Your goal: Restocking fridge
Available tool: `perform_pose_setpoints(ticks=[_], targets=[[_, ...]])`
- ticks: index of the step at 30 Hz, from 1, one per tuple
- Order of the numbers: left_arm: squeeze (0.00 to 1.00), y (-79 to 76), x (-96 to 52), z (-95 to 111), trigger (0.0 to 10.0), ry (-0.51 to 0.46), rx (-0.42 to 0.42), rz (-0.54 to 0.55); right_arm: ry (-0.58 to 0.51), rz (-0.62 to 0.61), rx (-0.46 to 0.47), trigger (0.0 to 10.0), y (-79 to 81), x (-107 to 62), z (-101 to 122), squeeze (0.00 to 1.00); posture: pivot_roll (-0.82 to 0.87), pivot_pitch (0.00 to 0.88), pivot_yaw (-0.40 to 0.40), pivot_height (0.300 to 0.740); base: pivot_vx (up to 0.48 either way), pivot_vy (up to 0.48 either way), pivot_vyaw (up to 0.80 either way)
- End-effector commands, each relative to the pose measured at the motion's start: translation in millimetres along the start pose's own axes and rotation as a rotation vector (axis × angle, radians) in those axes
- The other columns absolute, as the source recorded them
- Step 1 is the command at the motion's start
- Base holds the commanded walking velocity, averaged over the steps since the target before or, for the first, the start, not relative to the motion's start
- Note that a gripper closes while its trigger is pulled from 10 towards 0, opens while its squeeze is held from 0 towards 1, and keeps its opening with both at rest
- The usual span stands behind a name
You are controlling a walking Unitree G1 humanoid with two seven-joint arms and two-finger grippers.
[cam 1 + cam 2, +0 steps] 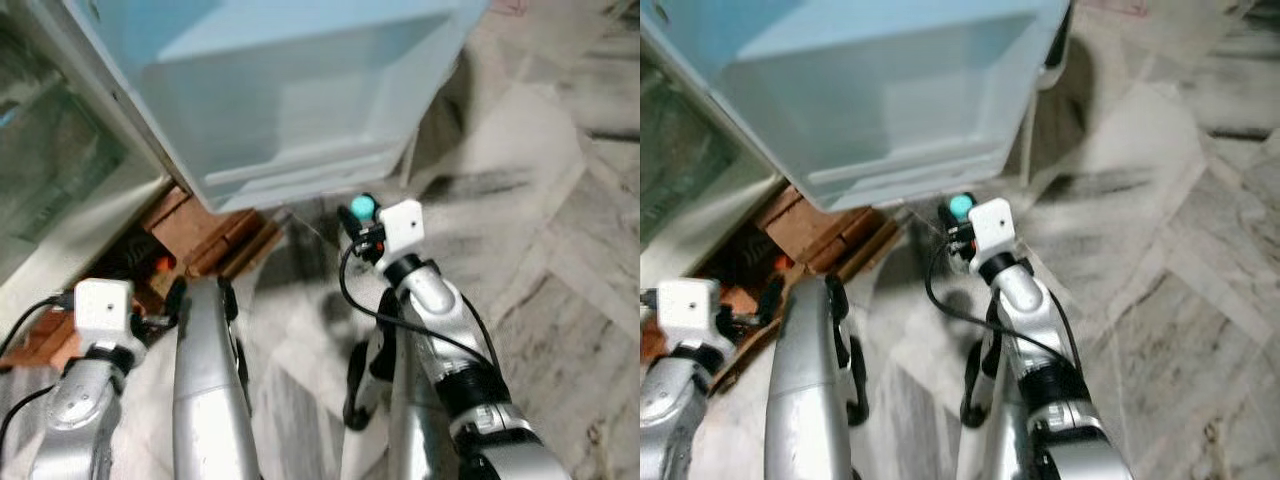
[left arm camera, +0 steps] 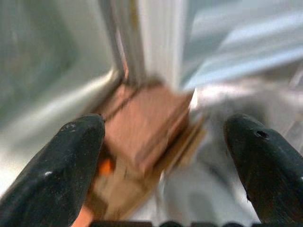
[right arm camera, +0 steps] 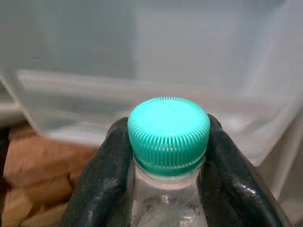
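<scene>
Marble floor [image 1: 560, 200], pale with grey veins, spreads under the robot and off to its right. Ahead and above stands the fridge, its open door [image 1: 300, 90] a broad light-blue panel with moulded shelves, tilted across the top of the head views. To the robot's left, the fridge body shows a frosted, greenish interior wall [image 1: 50, 160] behind a white frame. Beneath the fridge lies a stack of reddish-brown bricks [image 1: 205, 235], with a small orange spot beside them in the shadow.

Both silver arms reach forward and down. The left claw [image 2: 163, 156] hangs low by the bricks, its two black fingers [image 2: 61, 165] spread wide apart with nothing between them. The right claw [image 3: 165, 156] is pinching a clear plastic bottle [image 3: 165, 203] at the neck, one finger on each side just below the cap. The bottle sits upright in that grip, held in front of the lower edge of the open door and above the floor, not yet inside the fridge. Its ribbed teal cap [image 3: 168, 134] shows as a small bright dot beyond the white wrist camera housing [image 1: 405, 225] of the right arm.
</scene>
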State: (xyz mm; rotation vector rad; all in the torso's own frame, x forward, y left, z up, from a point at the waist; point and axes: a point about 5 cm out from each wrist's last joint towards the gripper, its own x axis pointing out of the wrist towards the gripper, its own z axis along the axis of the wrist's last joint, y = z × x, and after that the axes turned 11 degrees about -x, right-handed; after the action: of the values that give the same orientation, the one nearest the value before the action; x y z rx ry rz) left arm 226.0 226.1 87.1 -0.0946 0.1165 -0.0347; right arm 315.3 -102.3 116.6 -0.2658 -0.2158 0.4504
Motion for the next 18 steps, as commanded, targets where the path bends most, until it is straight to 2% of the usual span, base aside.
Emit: perform_pose_setpoints(ticks=[1,7,10,13,15,16,18], targets=[[0.0,-5.0,0.3,-7,10.0,0.02,0.001,-0.019,-0.004,0.021,-0.009,10.0,0.9,-6.8,1,0.0,0.17,0.12,-0.022,0.584,0.0,0.0,0.0],[0.0,-11.3,16.8,-15,10.0,0.012,-0.007,-0.052,0.002,0.039,-0.03,10.0,2.4,-16.9,5,0.0,0.13,0.052,-0.032,0.624,0.0,0.0,0.0],[0.0,-16.4,21.1,-19,10.0,0.005,-0.027,-0.056,0.016,-0.048,-0.037,10.0,-9.0,-21.6,4,0.0,0.11,0.0,-0.053,0.649,0.0,0.0,0.0],[0.0,-19.4,20.7,-23,10.0,0.006,-0.038,-0.056,0.044,-0.113,-0.061,10.0,-17.4,-32.6,-4,0.0,0.11,0.0,-0.056,0.669,0.0,0.0,0.0],[0.0,-19.3,19.5,-28,10.0,0.007,-0.049,-0.045,0.098,-0.211,-0.046,10.0,-26.3,-48.8,-14,0.0,0.1,0.0,-0.052,0.689,0.0,0.0,0.0],[0.0,-19.3,19.5,-28,10.0,0.007,-0.049,-0.045,0.098,-0.211,-0.046,10.0,-26.3,-48.8,-14,0.0,0.1,0.0,-0.052,0.689,0.0,0.0,0.0],[0.0,-17.9,23.5,-29,10.0,-0.004,-0.053,-0.033,0.163,-0.295,-0.043,10.0,-32.3,-65.6,-25,0.0,0.09,0.0,-0.04,0.709,0.0,0.0,0.0]])
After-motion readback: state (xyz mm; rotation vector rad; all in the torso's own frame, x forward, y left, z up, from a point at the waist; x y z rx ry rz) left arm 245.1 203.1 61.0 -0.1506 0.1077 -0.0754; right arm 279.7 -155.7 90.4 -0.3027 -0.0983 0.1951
